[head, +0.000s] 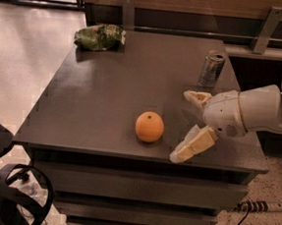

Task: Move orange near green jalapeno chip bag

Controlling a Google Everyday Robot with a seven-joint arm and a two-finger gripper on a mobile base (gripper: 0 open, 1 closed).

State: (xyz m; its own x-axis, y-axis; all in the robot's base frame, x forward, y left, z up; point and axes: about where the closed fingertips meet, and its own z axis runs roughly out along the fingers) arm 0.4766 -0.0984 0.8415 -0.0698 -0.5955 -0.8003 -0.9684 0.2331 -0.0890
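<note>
Camera view: orange (pixel 149 126) near gripper (pixel 180 127) fingers (pixel 195 144), seemingly apart.

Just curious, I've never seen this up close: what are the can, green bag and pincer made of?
The can looks like silvery metal with a dull sheen. The green bag seems to be thin plastic film: crinkled, glossy. The pincer, open just right of the orange, looks like cream matte plastic, though I'm guessing.

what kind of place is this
Probably an office or lab corner: a dark drawer cabinet on a polished floor, with cables lying around. The open gripper is beside the orange.
</note>
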